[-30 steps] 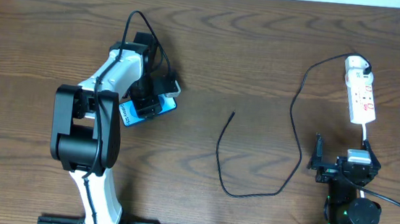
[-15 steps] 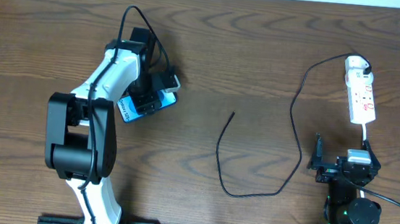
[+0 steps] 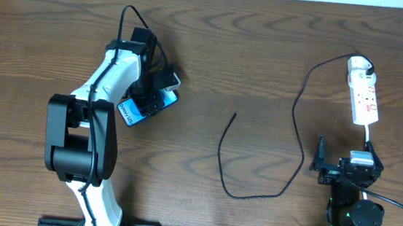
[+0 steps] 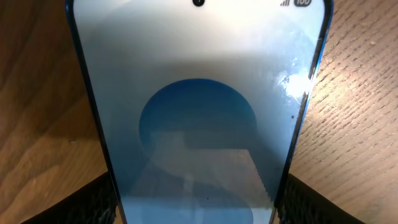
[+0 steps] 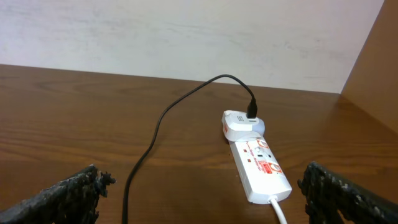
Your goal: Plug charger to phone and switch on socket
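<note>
R gripper (image 5: 202, 196) is held up at the near edge of the table (image 3: 40, 33), on the R side. Its two black fingers (image 5: 65, 196) are far apart, so it's wide open w/ nothing in it.

A bit past it, toward the middle, the charger (image 3: 220, 150) lies loose on the wood. The thin black wire makes a big bend. Its small tip lies near the middle of the table, well apart from the phone (image 4: 198, 106). The other way, the wire runs up the R side to the white plug (image 5: 239, 124).

Further out on the L is the L gripper (image 4: 199, 202). Its jaws are closed on the phone, w/ one dark pad touching each long edge. The phone is face up, blue screen w/ a round shape, and slanted in the overhead view. Can't tell if it's lifted off the wood.

Farthest back on the R is the socket (image 5: 261, 167), a long white strip w/ red marks, flat on the table. The plug is stuck in its far end. Can't tell if the switch is on.
</note>
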`<move>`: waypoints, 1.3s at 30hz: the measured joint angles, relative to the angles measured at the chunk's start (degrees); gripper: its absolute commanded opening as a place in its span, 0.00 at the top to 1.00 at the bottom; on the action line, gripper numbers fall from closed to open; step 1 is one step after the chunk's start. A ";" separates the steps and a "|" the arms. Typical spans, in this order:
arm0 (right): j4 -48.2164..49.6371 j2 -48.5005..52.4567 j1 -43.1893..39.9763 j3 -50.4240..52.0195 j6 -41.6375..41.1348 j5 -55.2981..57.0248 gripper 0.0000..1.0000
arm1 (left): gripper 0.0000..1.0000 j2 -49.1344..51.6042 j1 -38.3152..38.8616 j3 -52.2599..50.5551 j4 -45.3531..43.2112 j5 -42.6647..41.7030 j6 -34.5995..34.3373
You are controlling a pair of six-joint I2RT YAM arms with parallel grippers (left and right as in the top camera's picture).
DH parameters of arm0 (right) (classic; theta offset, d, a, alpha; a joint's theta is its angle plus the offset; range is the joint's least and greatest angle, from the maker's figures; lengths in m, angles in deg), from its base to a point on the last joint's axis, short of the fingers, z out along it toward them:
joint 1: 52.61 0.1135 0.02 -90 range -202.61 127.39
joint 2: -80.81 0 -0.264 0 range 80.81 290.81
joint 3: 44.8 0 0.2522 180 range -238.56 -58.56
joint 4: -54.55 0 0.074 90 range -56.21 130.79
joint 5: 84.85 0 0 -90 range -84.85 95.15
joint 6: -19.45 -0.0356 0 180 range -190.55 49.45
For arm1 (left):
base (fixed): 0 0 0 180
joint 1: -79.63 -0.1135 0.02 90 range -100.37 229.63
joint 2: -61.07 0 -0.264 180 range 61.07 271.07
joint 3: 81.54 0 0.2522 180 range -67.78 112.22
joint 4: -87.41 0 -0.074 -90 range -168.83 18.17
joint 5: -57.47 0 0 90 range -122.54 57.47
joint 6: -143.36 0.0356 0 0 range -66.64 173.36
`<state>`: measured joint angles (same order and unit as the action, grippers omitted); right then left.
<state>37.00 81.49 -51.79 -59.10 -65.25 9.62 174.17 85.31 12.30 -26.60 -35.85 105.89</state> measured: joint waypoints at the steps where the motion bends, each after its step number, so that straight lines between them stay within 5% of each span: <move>1: 0.00 0.00 0.00 0.00 0.00 0.00 0.01 | 0.93 -0.26 0.00 0.00 0.00 0.00 -0.22; 18: 0.02 0.00 0.00 0.00 0.00 0.02 0.01 | 0.93 -8.22 0.00 0.00 4.74 -6.95 -9.57; 32: 0.02 0.00 0.00 0.00 0.00 0.00 0.01 | 0.93 -8.22 0.02 0.00 0.39 -50.90 -12.87; 39: 0.02 0.00 0.00 0.00 0.00 0.00 0.01 | 0.93 -8.22 0.02 0.00 -6.34 -67.93 -21.86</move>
<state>37.02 81.49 -51.79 -59.10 -65.25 9.62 165.95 85.33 12.30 -32.94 -103.78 84.03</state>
